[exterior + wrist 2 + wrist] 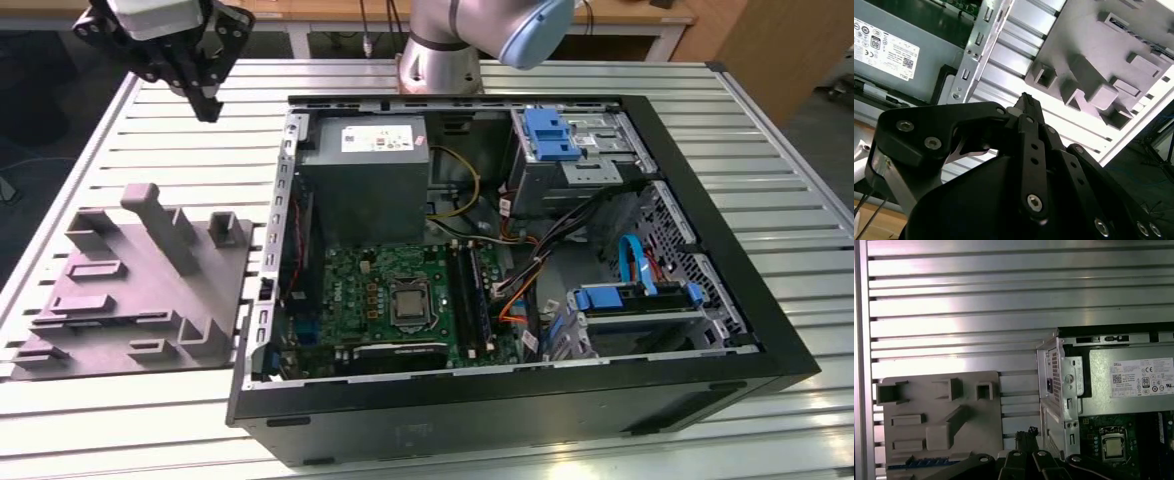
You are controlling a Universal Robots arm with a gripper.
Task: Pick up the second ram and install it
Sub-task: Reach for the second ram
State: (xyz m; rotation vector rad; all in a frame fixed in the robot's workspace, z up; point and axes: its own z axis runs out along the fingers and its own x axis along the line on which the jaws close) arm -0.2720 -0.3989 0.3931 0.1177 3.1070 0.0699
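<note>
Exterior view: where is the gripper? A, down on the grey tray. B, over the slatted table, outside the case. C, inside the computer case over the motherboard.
B: the gripper hangs over the slatted table, to the exterior view's left of the computer case and clear of the grey fixture tray.

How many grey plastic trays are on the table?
1. The grey tray lies on the slatted table, beside the open computer case, on the exterior view's left.
</note>
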